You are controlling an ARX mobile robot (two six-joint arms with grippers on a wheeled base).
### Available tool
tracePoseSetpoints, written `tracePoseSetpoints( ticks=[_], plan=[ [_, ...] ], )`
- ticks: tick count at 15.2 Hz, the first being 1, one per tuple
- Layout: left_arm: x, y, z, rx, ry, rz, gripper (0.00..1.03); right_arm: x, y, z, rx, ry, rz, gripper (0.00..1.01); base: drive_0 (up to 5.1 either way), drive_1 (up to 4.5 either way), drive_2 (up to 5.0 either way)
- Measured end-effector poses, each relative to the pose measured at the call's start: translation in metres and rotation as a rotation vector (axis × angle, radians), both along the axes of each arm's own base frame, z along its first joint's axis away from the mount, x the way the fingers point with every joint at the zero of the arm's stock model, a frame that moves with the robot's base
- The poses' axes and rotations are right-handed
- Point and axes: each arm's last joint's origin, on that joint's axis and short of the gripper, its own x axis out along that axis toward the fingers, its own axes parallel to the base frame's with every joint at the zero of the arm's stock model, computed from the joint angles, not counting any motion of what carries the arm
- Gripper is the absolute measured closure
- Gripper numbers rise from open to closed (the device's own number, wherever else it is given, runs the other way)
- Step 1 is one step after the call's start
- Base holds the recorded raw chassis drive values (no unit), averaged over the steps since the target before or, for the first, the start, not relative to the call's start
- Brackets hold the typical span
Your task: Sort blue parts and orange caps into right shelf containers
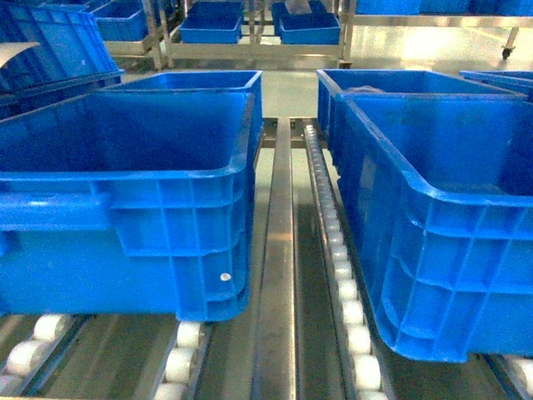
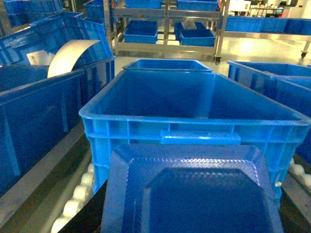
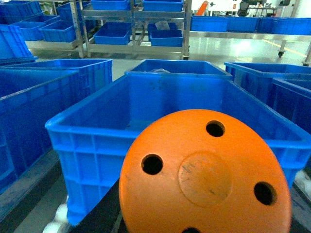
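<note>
Right now you are not getting either gripper itself into any view, so I cannot tell how far open either one is. What you are seeing instead is the load close to each wrist camera: a blue part [image 2: 192,194], a ridged tray-like moulding, is filling the bottom of the left wrist view, and an orange cap [image 3: 206,174], a round disc with several holes, is filling the bottom of the right wrist view. I am judging that each is being carried, though the grip is hidden.

Moving outward, the blue part is hanging just short of the near rim of a blue bin [image 2: 194,124], and the orange cap is sitting just before the near wall of another blue bin [image 3: 97,141]. In the head view both bins [image 1: 125,196] [image 1: 441,250] are resting on the roller rails [image 1: 337,258] of the shelf.

As far as the interiors are showing, nothing is lying in them; both drops are still ahead of you.
</note>
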Motion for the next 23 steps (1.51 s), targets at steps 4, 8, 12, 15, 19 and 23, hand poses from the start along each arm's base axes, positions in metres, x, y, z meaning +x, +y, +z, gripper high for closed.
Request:
tracePoseSetpoints(
  ticks=[4,8,12,15,19,23],
  plan=[
    [0.0,0.0,0.0001,0.0,-0.001,0.0,0.62,0.0,0.0,-0.0001,0.0,0.001,0.0,0.58,0.0,1.1,-1.1],
    [0.0,0.0,0.0,0.0,0.0,0.0,0.62,0.0,0.0,-0.0001,0.0,0.001,0.0,0.58,0.0,0.0,0.0],
    [0.0,0.0,0.0,0.0,0.0,0.0,0.62,0.0,0.0,-0.0001,0.0,0.001,0.0,0.58,0.0,0.0,0.0],
    [0.0,0.0,0.0,0.0,0.0,0.0,0.62,0.0,0.0,-0.0001,0.0,0.001,0.0,0.58,0.0,0.0,0.0],
    [0.0,0.0,0.0,0.0,0.0,0.0,0.62,0.0,0.0,-0.0001,0.0,0.001,0.0,0.58,0.0,0.0,0.0],
    [0.0,0.0,0.0,0.0,0.0,0.0,0.62,0.0,0.0,-0.0001,0.0,0.001,0.0,0.58,0.0,0.0,0.0]
  ],
)
